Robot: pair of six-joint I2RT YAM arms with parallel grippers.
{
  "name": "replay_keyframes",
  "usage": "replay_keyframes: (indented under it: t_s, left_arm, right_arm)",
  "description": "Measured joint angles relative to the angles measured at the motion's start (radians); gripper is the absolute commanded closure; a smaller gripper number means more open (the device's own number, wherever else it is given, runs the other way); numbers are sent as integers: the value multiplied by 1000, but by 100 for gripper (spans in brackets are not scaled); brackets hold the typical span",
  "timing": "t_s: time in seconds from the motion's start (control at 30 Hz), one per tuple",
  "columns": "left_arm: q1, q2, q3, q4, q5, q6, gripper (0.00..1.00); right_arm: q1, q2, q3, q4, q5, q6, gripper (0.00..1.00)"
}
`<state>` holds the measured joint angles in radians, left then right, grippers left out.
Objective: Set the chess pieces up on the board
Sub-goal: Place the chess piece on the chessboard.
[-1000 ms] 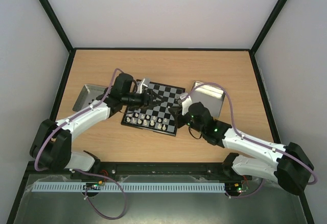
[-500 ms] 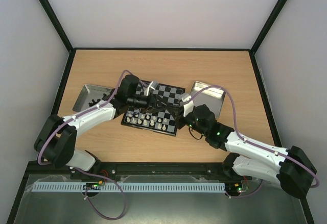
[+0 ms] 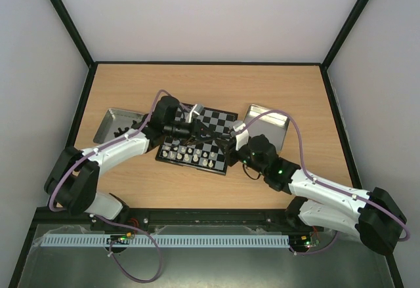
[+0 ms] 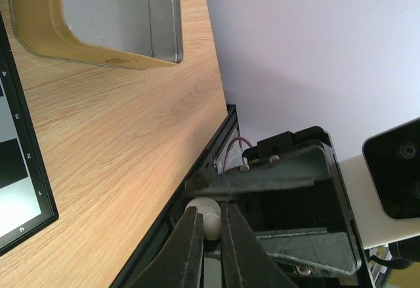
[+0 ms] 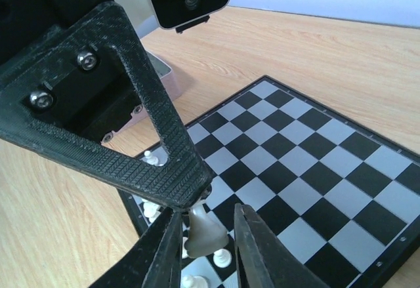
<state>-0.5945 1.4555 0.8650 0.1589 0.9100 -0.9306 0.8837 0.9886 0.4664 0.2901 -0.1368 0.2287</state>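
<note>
Jaws, left gripper (image 4: 211,214): clamped on head of cream piece (image 4: 204,207).
Jaws, right gripper (image 5: 208,221): slightly parted, flanking it.
Place: lower centre, over board (image 5: 295,163).

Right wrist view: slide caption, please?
Left claw pinches a cream chess piece between the right claw's parted fingers, over the board.

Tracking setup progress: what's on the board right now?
Cream-white chess pieces stand in the board's near rows; its far squares in view are bare. The left gripper and right gripper, meeting over the middle, cover what stands there.
</note>
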Motion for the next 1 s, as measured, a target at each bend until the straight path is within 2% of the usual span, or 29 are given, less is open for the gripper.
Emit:
replay_keyframes:
  t_s: [0.1, 0.2, 0.37, 0.5, 0.63, 0.73, 0.9, 1.0]
  left_arm:
    - [0, 0, 0, -2, -8, 6, 98]
    - [-3, 0, 5, -25, -38, 28, 97]
    - [-16, 0, 53, -154, -198, 137, 98]
    - [-65, 5, 103, -264, -405, 246, 98]
    - [-196, 51, 169, -352, -637, 340, 98]
    - [-293, 113, 200, -385, -773, 382, 98]
    - [-383, 202, 217, -433, -922, 426, 98]
    - [-405, 245, 225, -444, -978, 439, 98]
  right_arm:
    - [-1, 1, 0, -5, 5, 4, 52]
    - [0, 0, 1, -17, 11, 17, 45]
    - [0, -48, 0, -69, 88, 56, 41]
    - [0, -155, -8, -90, 257, 132, 38]
    - [-32, -189, -7, -144, 463, 236, 37]
    - [-108, -168, 0, -221, 558, 346, 37]
    - [-279, -114, 7, -337, 576, 542, 38]
    - [-336, -85, 7, -369, 544, 624, 38]
